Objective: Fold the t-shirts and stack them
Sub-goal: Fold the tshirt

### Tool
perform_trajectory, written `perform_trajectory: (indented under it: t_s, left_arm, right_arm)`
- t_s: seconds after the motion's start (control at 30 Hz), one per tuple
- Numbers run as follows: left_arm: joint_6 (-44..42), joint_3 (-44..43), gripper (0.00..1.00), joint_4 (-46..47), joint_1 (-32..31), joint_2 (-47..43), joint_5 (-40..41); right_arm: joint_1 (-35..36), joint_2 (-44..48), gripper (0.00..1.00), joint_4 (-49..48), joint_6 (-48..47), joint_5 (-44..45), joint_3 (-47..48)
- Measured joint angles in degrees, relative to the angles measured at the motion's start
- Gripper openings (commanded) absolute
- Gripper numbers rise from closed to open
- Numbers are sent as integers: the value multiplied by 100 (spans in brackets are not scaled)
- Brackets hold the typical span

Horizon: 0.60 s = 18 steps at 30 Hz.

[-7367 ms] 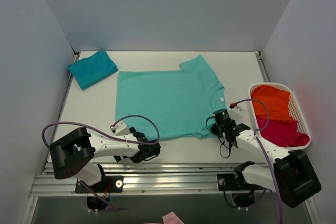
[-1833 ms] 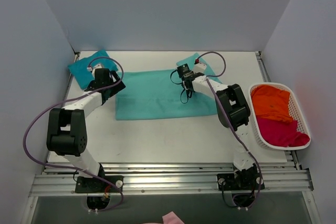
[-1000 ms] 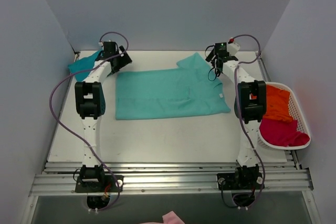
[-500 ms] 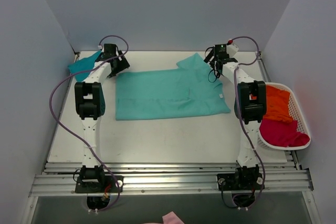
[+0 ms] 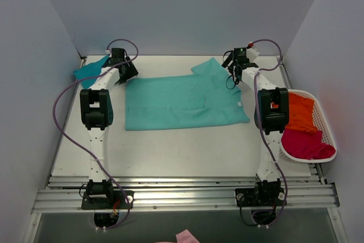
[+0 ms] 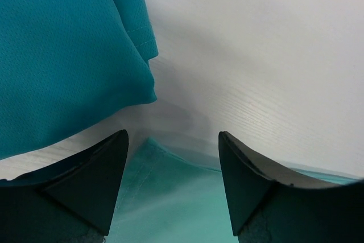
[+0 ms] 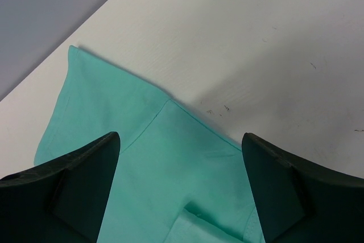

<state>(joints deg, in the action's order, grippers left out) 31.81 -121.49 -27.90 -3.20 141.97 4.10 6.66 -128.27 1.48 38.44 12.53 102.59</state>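
Over shirt (image 5: 182,101) — left gripper (image 6: 172,136), right gripper (image 7: 181,136) gaping

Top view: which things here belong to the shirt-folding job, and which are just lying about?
Job: mint shirt; teal shirt; orange shirt and magenta shirt, both in the basket.
Lying about: pink cloth below the near rail.

One high overview, two close wrist views.
From above and behind the arm bases, the top camera looks down over the whole worktop (image 5: 182,146). The left wrist camera peers past the left end effector (image 6: 172,136) at the mint-green t-shirt (image 6: 170,197), its far left corner; the right wrist camera peers past the right end effector (image 7: 180,136) at its far sleeve. All three views share that shirt.
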Motion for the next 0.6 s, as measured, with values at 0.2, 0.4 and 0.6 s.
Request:
perform_trajectory:
  t_s: [0.2,0.4,0.6]
  left_arm:
    - [4,245,62,186,0,-107,-166]
    - [-2,363,42,238,0,-140,-249]
    - [15,391,5,181,-2,-140,-330]
  right_arm:
    - [-26,0,84,0,0,0,0]
    - [-31,0,84,0,0,0,0]
    - [-35,0,84,-4,0,0,0]
